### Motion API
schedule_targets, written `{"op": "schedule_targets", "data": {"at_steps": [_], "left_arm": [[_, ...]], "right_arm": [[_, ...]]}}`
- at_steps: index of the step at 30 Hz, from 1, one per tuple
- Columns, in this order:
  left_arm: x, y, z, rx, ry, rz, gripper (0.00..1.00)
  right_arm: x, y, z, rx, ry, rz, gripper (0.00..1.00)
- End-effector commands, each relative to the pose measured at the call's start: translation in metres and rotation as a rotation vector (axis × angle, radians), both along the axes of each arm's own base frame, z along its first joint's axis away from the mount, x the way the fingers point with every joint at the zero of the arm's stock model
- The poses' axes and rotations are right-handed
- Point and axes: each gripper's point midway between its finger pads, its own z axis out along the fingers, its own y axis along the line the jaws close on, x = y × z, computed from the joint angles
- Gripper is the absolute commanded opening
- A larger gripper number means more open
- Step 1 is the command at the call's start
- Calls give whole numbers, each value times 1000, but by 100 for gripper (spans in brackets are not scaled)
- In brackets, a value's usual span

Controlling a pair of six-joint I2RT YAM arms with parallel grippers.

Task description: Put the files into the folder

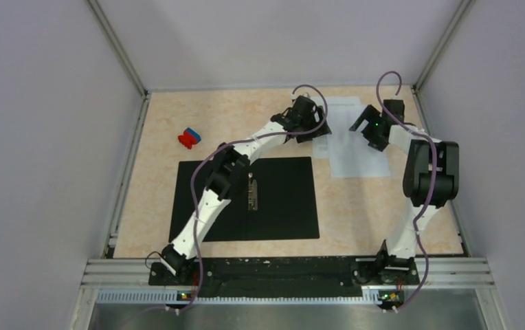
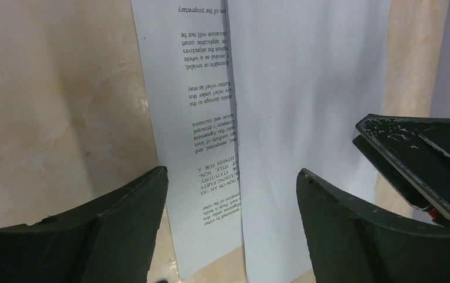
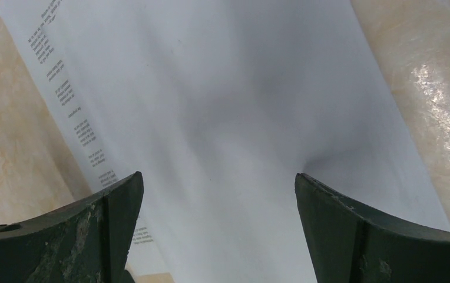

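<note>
Left end effector (image 2: 231, 171), right end effector (image 3: 218, 174) wide open over files (image 2: 305, 88).

Even overhead light, glare on the table (image 3: 429, 88), near jaws soft.

Wide-open beige counter (image 1: 153, 179) down the left edge, only a small red-and-blue block (image 1: 189, 137) near the far-left corner. Near middle taken by flat black open folder (image 1: 280, 199), white left arm (image 1: 201, 213) slanting across.
</note>
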Motion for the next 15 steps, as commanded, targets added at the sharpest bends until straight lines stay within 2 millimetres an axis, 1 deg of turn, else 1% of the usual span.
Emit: {"op": "schedule_targets", "data": {"at_steps": [1,4,7,11,15], "left_arm": [[-2,-1,0,3,4,-13,85],[2,3,8,2,-7,-3,85],[5,7,10,7,-16,1,85],[6,7,7,8,-15,-2,85],[6,7,-1,16,-9,-1,85]], "right_arm": [[14,-17,42,-56,-93,-47,99],[10,-45,61,-83,-124,-116,99],[9,-66,65,-107,-134,-151,99],[13,-80,51,-98,-123,-166,99],[18,-78,29,-70,-90,-147,99]]}}
